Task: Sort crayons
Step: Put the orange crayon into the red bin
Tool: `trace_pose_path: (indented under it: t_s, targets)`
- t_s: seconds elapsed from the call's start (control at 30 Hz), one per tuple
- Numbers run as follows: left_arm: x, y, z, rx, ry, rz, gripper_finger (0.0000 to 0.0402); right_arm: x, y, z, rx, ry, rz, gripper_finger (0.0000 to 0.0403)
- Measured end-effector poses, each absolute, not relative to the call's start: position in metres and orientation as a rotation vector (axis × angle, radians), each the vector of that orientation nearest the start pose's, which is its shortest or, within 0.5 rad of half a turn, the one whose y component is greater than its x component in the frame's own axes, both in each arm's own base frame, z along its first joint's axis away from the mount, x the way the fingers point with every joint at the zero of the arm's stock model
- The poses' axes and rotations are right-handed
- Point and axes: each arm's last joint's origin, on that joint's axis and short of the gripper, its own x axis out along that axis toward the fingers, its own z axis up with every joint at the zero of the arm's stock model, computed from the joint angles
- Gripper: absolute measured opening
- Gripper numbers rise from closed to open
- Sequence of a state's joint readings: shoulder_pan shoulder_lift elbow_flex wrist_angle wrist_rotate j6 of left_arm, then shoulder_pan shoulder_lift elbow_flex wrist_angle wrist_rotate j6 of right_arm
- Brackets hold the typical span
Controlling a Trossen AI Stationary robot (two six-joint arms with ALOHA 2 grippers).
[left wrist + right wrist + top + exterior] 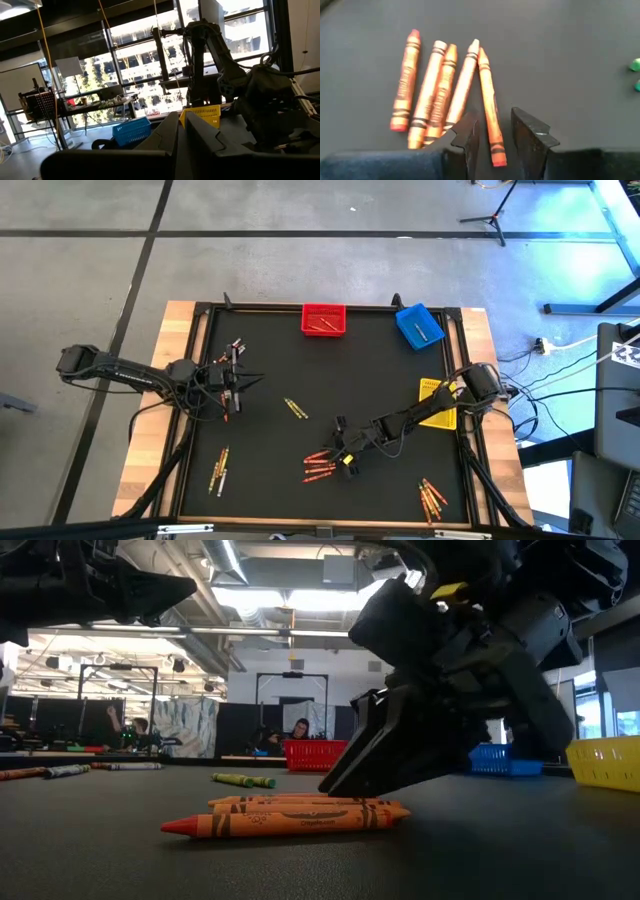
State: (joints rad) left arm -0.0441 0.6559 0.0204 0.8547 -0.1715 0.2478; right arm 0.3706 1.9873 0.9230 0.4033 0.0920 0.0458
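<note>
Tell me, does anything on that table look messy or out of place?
Yes: crayons lie loose in small heaps across the mat, like the orange ones by the right gripper, while the red bin and blue bin hold only a few. Nothing looks broken.

1. The table [300,370] has a black top inside a pale wooden border.
2. The bins are red [323,320], blue [419,326] and yellow [436,404], each with a mesh-patterned wall.
3. The cluster of crayons [445,87] is orange to red-orange, with black bands printed on the paper wrappers.
4. A separate pair of crayons [295,409] is yellow-green.
5. Both arms are dark; the right gripper [492,137] has black fingers.
</note>
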Motion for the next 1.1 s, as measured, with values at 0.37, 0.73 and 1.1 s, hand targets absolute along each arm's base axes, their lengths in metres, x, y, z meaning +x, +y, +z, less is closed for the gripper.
trace_pose_path:
  t_s: [0.37, 0.73, 1.1]
  targets:
    - [0.138, -0.001, 0.188, 0.223, -0.201, 0.153, 0.0025, 0.349, 0.127, 0.098, -0.112, 0.698, 0.208, 0.0106]
    - [0.138, -0.001, 0.188, 0.223, -0.201, 0.153, 0.0025, 0.35, 0.122, 0.098, -0.121, 0.706, 0.196, 0.0009]
    - [0.138, -0.001, 0.188, 0.223, -0.201, 0.153, 0.0025, 0.348, 0.12, 0.104, -0.141, 0.7, 0.163, 0.0023]
